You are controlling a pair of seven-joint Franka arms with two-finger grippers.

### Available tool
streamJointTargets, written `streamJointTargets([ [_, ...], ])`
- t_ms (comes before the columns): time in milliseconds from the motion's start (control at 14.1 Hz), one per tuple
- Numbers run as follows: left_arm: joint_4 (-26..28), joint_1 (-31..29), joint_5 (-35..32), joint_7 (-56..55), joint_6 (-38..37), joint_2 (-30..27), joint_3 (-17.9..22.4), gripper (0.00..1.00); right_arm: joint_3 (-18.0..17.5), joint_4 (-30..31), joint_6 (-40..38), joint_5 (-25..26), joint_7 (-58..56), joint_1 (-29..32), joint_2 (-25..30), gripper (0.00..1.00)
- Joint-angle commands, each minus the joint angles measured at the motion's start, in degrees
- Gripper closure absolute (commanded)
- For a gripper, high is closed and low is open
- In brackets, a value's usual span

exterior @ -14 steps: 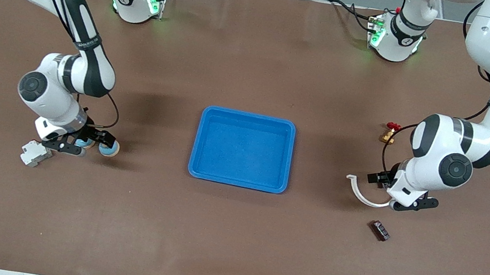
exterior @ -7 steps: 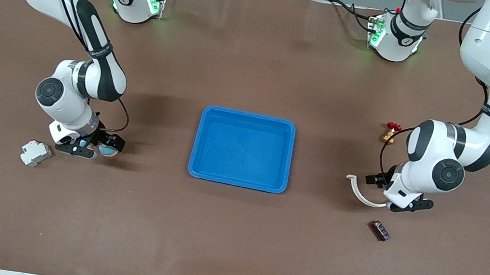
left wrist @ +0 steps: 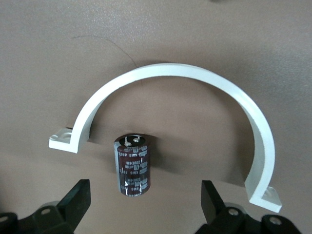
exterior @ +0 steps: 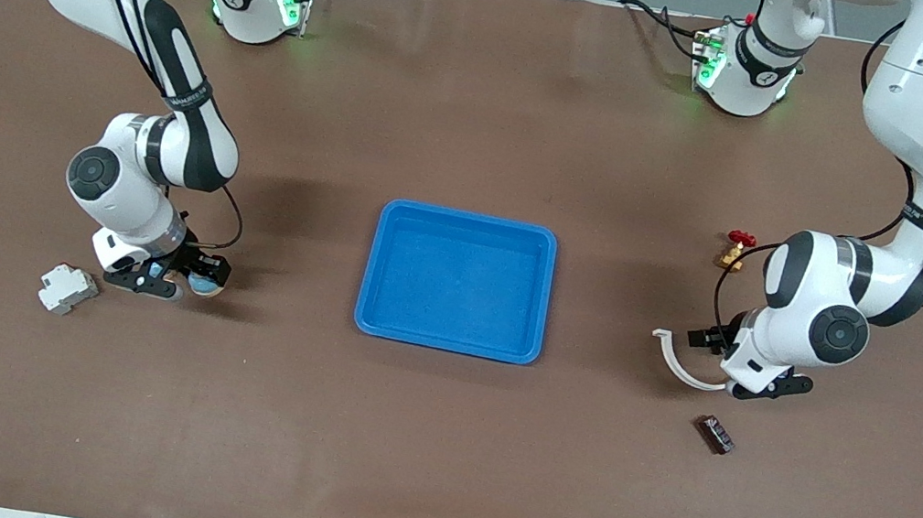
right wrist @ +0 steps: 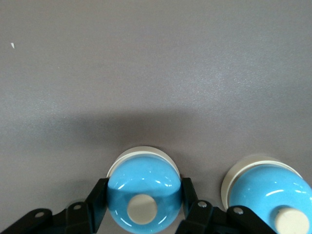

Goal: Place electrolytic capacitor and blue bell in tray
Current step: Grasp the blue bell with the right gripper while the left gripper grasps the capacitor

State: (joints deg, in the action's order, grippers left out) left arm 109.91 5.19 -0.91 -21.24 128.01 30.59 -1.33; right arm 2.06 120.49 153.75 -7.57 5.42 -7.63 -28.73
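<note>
The right gripper (right wrist: 140, 202) is clamping one blue bell (right wrist: 143, 192) (a second sits beside it) on the counter (exterior: 433, 440), ready for lifting. The left gripper (left wrist: 146, 202), fingers spread, is straddling the electrolytic capacitor (left wrist: 132, 165) inside a white arc; the tray (exterior: 446, 342) is lying empty between them.

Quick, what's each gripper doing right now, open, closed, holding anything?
Left gripper: open, jaws either side of the electrolytic capacitor, not gripping it.
Right gripper: closed on a blue bell.

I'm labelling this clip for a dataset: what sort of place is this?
Likely a robotics lab bench: two arms bolted along a table under brown covering, loose cables at its edge, and assorted small parts laid out around a blue tray, such as a capacitor and blue bells.
</note>
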Motion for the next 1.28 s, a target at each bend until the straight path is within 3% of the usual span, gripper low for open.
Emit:
streamJointTargets([
  [0, -0.49, -0.18, -1.55, -0.65, 0.4, 1.14, 0.1, 0.0, 0.23, -0.17, -0.56, -0.87, 0.47, -0.55, 0.25, 1.0],
  [142, -0.49, -0.79, -1.81, -0.65, 0.4, 1.23, 0.1, 0.0, 0.05, -0.52, -4.05, -0.87, 0.12, -0.81, 2.17, 1.0],
  [284, -1.01, -1.06, -1.99, -0.65, 0.4, 1.75, 0.1, 0.0, -0.04, -2.09, -12.73, -0.87, 1.43, -1.42, 5.34, 1.0],
  [567, -1.19, -1.06, -1.99, -0.73, 0.4, 2.02, 0.1, 0.45, -0.04, -2.98, -19.27, -0.96, 9.23, -5.72, 9.83, 1.0],
  [922, -1.28, -1.06, -1.99, -1.08, 0.4, 2.02, 0.01, 0.95, 0.05, -3.68, -18.84, -0.96, 24.79, -16.17, 10.71, 1.0],
  [992, -1.28, -1.06, -1.99, -1.17, 0.4, 1.93, 0.01, 1.0, 0.05, -4.38, -18.84, -0.96, 27.17, -17.5, 10.45, 1.0],
  [1205, -2.76, -0.97, -1.99, -1.61, -0.39, 1.58, 0.01, 1.0, 0.05, -6.13, -18.84, -0.96, 34.2, -22.33, 10.27, 1.0],
])
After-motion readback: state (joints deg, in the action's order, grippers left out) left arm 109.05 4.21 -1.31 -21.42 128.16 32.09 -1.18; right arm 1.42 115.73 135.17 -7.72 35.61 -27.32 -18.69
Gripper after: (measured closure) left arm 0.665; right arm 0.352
